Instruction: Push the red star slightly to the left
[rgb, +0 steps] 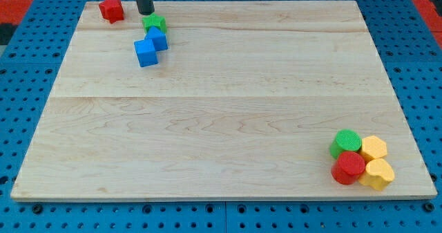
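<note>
The red star (111,10) sits at the view's top left corner of the wooden board (221,101). My tip (146,12) is to the star's right, a short gap away, and just above a green block (155,23). Below the green block lie two blue blocks, one (157,39) touching the green block and the other (146,52) lower left of it.
At the view's bottom right is a cluster: a green cylinder (345,142), a red cylinder (348,167), and two yellow blocks (373,148) (378,173). The board lies on a blue pegboard surface (21,67).
</note>
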### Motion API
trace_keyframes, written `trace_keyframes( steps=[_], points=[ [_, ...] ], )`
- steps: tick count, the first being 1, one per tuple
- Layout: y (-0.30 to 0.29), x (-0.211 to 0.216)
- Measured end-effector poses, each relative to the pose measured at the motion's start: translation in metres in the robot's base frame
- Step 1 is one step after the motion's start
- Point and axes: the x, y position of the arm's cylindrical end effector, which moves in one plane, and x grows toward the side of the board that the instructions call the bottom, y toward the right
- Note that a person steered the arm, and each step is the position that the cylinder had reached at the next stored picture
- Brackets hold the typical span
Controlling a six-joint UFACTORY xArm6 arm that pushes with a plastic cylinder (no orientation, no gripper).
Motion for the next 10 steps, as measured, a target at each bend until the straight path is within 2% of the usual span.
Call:
trace_keyframes(
  steps=[4,10],
  points=[
    [-0.049,0.000],
    [-0.059,0.004]
  ],
)
